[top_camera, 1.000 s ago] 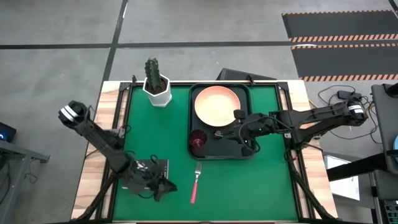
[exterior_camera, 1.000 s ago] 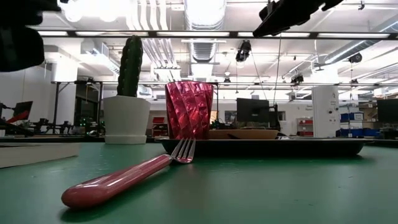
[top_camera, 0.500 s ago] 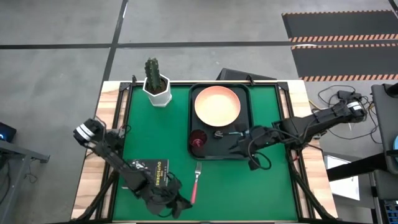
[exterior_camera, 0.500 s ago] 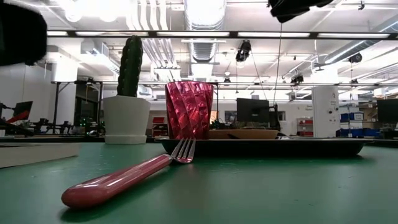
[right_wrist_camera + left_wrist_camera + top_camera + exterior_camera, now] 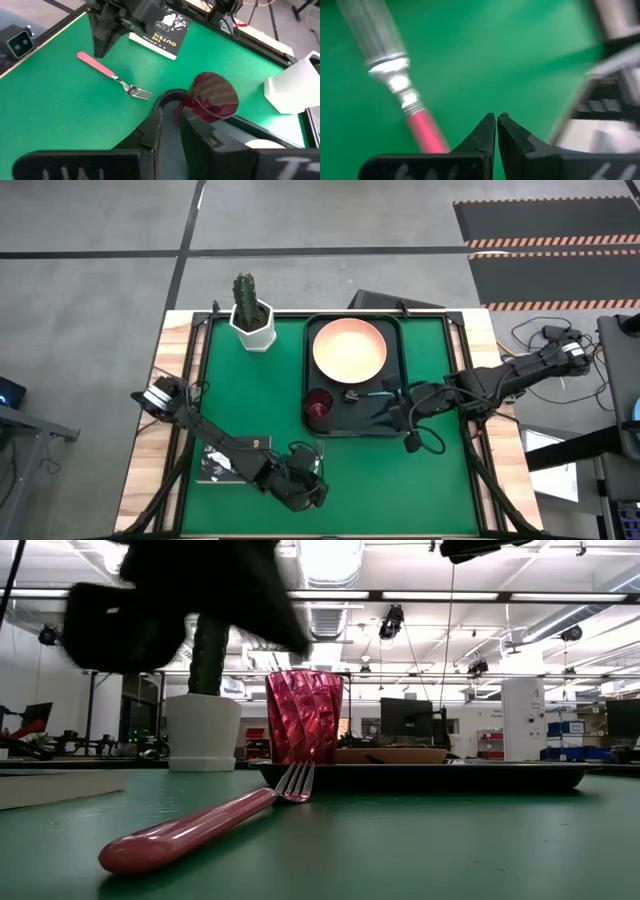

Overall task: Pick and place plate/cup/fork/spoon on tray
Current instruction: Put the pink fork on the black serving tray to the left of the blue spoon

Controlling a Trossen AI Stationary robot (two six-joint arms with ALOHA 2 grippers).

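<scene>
One tray (image 5: 392, 423) sat on the green desk (image 5: 420, 490), and I used it as my marker. On it lay one peach plate (image 5: 349, 348) at its far end, one dark red cup (image 5: 319, 404) in its near corner on the cactus side, and one spoon (image 5: 368, 393) with a light blue handle just beside the plate's near edge. One fork (image 5: 195, 823) with a pink-red handle lay off the tray, on the bare desk just in front of the cup's corner, tines pointing toward the tray. One white pot with a cactus (image 5: 251, 313) stood beside the tray's far end, and one small black book (image 5: 160, 31) lay well off from the tray, beyond the fork.

The left gripper (image 5: 496, 119) hung over the fork's handle in front of the tray; its jaws were pressed together, tip against tip, holding nothing, and I could not tell whether they touched the fork. The right gripper (image 5: 170, 111) was above the tray's near edge, on the side away from the cup; its jaws were partly open and empty, with a clear gap between them.
</scene>
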